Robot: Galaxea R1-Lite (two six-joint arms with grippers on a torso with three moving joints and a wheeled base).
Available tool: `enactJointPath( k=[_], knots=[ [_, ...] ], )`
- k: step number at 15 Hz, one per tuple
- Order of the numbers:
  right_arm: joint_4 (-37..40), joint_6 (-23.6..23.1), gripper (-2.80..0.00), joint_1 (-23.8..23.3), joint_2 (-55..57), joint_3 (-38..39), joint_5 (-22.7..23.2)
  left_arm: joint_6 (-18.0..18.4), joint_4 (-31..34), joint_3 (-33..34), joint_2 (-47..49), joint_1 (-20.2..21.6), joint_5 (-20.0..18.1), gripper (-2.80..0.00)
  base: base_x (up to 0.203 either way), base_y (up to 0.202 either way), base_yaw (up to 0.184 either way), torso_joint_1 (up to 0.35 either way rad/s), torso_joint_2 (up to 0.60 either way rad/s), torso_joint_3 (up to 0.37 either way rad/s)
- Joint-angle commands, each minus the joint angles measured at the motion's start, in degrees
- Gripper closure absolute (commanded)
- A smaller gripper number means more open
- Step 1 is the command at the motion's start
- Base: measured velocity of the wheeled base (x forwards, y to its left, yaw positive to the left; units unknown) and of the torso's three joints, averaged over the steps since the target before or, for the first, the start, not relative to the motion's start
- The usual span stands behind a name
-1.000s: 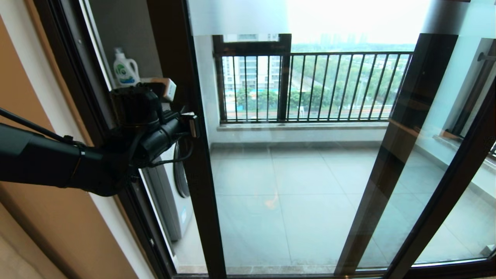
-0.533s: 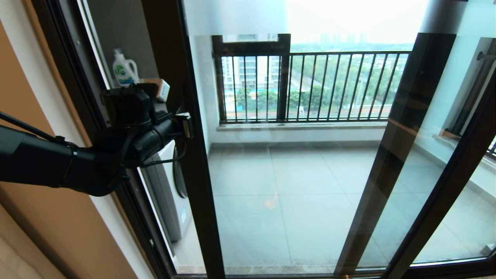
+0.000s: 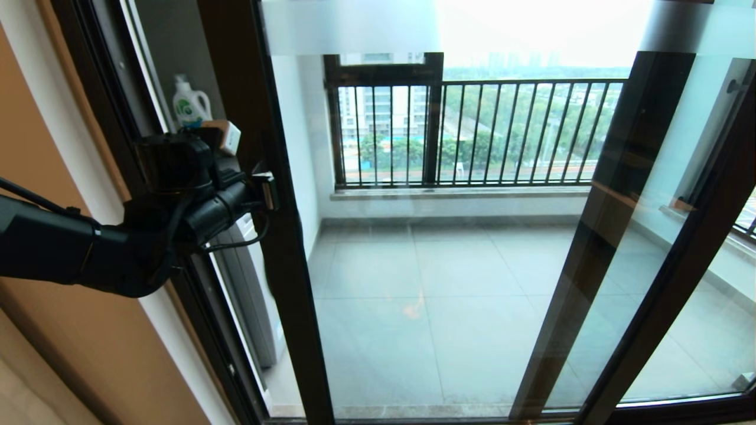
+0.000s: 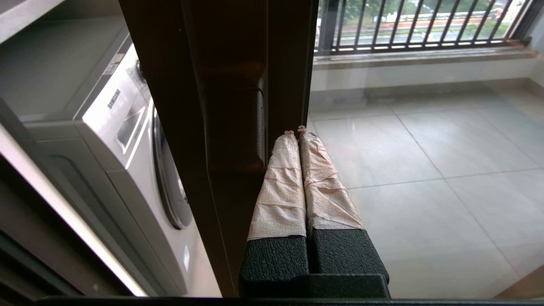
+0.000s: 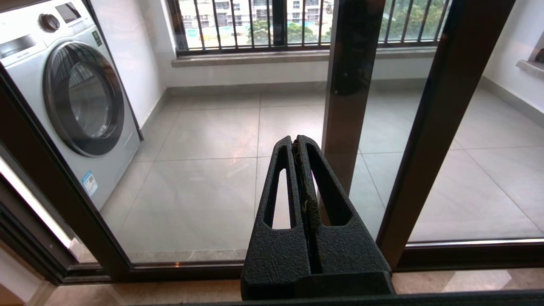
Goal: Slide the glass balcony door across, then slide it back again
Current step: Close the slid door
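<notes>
The glass balcony door [image 3: 449, 277] is a tall clear pane with a frosted strip [image 3: 354, 26] along its top. Its dark brown left stile [image 3: 277, 236] stands just in from the opening's left side. My left gripper [image 3: 269, 190] is shut with nothing between its fingers. Its taped fingertips [image 4: 295, 132] rest against the stile [image 4: 229, 63], right beside the dark bar handle [image 4: 255, 123]. My right gripper [image 5: 296, 140] is shut and empty. It hangs low in front of the glass and is out of the head view.
A white washing machine [image 3: 254, 307] [image 5: 76, 93] stands behind the narrow gap at the left, with a detergent bottle [image 3: 190, 103] on a shelf above it. A second dark stile [image 3: 608, 224] crosses the right side. The balcony railing [image 3: 472, 130] lies beyond the glass. An orange-brown wall [image 3: 59, 147] borders the left.
The door's left stile has slid leftward and my left gripper has travelled with it. The gap showing the washing machine has narrowed.
</notes>
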Motion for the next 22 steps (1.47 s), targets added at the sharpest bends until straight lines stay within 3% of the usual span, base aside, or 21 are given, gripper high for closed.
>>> enactJointPath(
  k=[1, 10, 15, 22],
  knots=[
    [0.0, 0.0, 0.00, 0.0, 0.1, 0.5, 0.0, 0.0, -0.3, 0.1, 0.2, 0.7, -0.3, 0.00, 0.000, 0.000, 0.000, 0.000, 0.00, 0.000],
    [0.0, 0.0, 0.00, 0.0, 0.1, 0.5, 0.0, 0.3, -0.4, -0.7, 1.0, 7.4, -2.6, 0.00, 0.000, 0.000, 0.000, 0.000, 0.00, 0.000],
    [0.0, 0.0, 0.00, 0.0, 0.0, 0.5, 0.0, 0.1, -0.4, -0.9, 1.3, 13.1, -5.5, 0.00, 0.000, 0.000, 0.000, 0.000, 0.00, 0.000],
    [0.0, 0.0, 0.00, 0.0, 0.1, 0.5, 0.0, 0.1, -0.4, -0.3, 1.3, 17.8, -8.6, 0.00, 0.000, 0.000, 0.000, 0.000, 0.00, 0.000]
  ],
)
